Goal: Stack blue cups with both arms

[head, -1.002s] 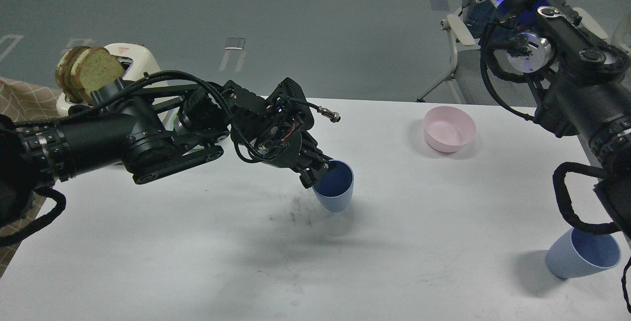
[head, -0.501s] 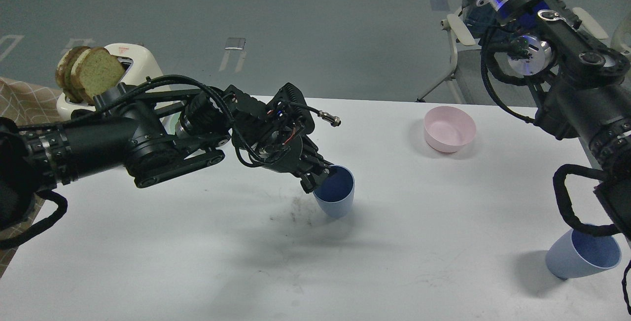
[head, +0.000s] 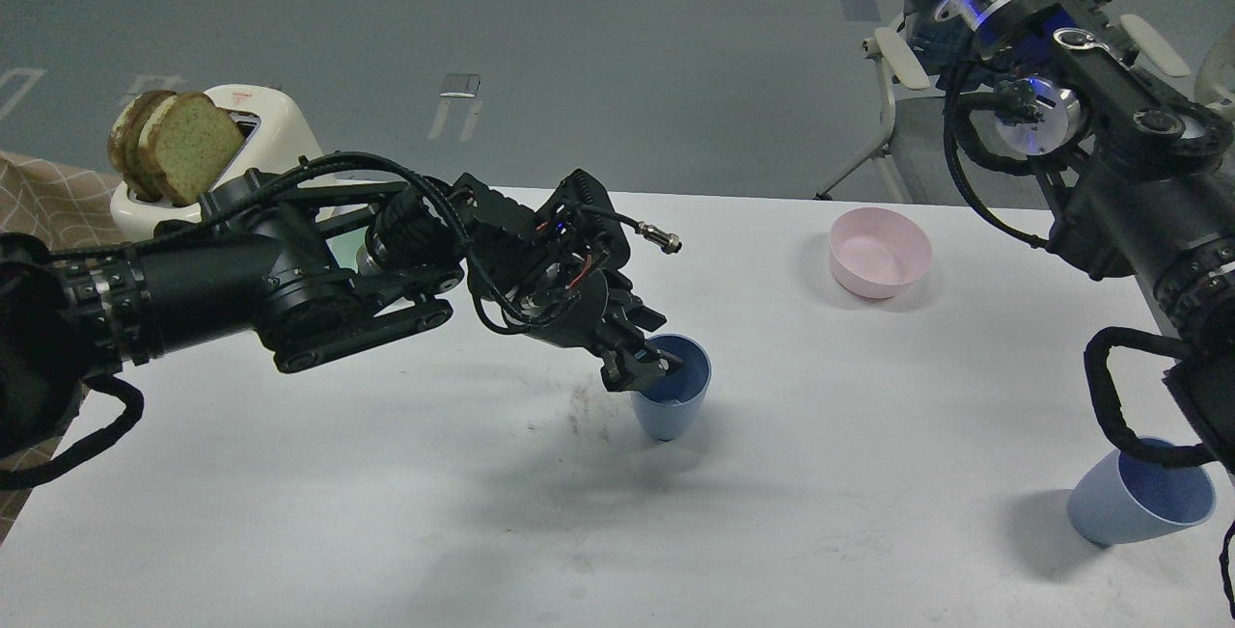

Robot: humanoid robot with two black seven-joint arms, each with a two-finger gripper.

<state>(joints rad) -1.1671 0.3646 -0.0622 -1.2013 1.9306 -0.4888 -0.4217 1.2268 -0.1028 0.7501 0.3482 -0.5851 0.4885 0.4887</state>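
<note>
Blue cups (head: 672, 401) (head: 1138, 505) — unmarked, no legible writing.

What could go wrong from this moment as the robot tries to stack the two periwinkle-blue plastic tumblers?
1. The left gripper pinches only the rim of the centre periwinkle-blue plastic tumbler; this thin hold could slip when it is lifted.
2. The second blue tumbler stands tilted near the white table's right edge and partly under the right arm's cable, so a careless move might knock it off.

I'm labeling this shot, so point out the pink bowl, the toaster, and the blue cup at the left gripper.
pink bowl (head: 880, 252), head view, inside.
toaster (head: 280, 139), head view, white side.
blue cup (head: 669, 411), head view, outer wall.
</note>
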